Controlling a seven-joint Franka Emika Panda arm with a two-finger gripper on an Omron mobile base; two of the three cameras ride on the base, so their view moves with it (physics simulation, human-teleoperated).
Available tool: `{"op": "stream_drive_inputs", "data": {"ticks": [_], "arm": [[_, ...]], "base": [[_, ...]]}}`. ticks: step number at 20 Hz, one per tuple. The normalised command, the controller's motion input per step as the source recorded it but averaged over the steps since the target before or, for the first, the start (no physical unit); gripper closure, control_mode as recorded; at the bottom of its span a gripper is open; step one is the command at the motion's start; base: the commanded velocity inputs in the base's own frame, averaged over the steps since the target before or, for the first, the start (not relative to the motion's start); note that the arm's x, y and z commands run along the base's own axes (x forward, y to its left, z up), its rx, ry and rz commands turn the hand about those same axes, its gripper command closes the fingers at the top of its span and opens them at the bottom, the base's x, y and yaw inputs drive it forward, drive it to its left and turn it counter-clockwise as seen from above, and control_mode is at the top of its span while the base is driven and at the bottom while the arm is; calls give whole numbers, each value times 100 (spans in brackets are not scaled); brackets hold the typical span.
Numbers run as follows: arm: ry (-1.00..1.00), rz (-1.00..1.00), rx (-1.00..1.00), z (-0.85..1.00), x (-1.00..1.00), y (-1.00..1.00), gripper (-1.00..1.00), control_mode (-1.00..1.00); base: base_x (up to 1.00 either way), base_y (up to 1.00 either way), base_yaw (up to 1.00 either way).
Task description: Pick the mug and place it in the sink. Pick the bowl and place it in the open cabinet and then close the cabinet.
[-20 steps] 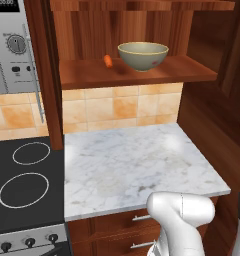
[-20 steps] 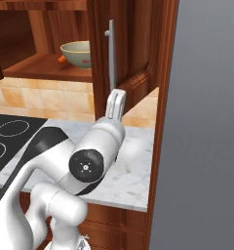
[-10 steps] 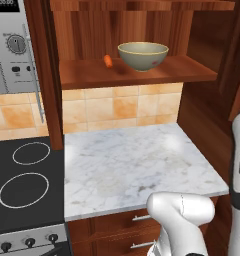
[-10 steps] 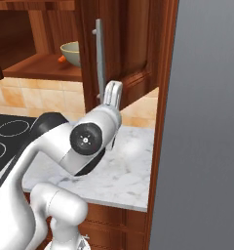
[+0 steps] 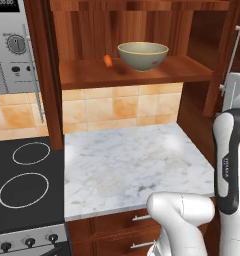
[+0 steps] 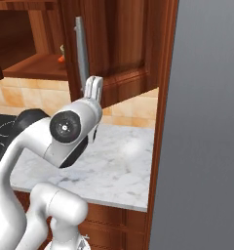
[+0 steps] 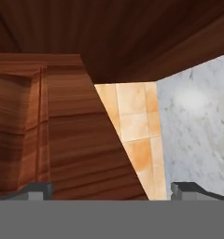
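your round olive-tan ceramic bowl (image 5: pixel 142 55) sits upright on the inner shelf of the reddish-brown wooden wall cabinet (image 5: pixel 137 72), with a small orange item (image 5: pixel 108 61) just beside it on the shelf. below you see orange tiles (image 5: pixel 117 107) and a white marble counter (image 5: pixel 132 165), and a black stovetop (image 5: pixel 22 180) to its left. the cabinet's right door (image 6: pixel 124 49) stands partly swung, its vertical silver bar handle (image 6: pixel 81 53) facing you. your two-finger gripper (image 6: pixel 93 88) is pressed up beside that handle with its jaws spread wide, holding nothing, the door edge (image 7: pixel 76 140) between the fingertips.
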Motion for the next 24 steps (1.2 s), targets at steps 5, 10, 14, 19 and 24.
{"op": "stream_drive_inputs", "data": {"ticks": [5,10,14,19,24], "arm": [[5,5,0,0,53,23,-100,-100],[4,5,0,0,55,2,-100,-100],[3,2,0,0,59,10,-100,-100],[3,1,0,0,60,18,-100,-100],[6,2,0,-27,58,37,-100,-100]], "base": [[0,0,0],[0,0,0],[0,0,0],[0,0,0],[0,0,0]]}}
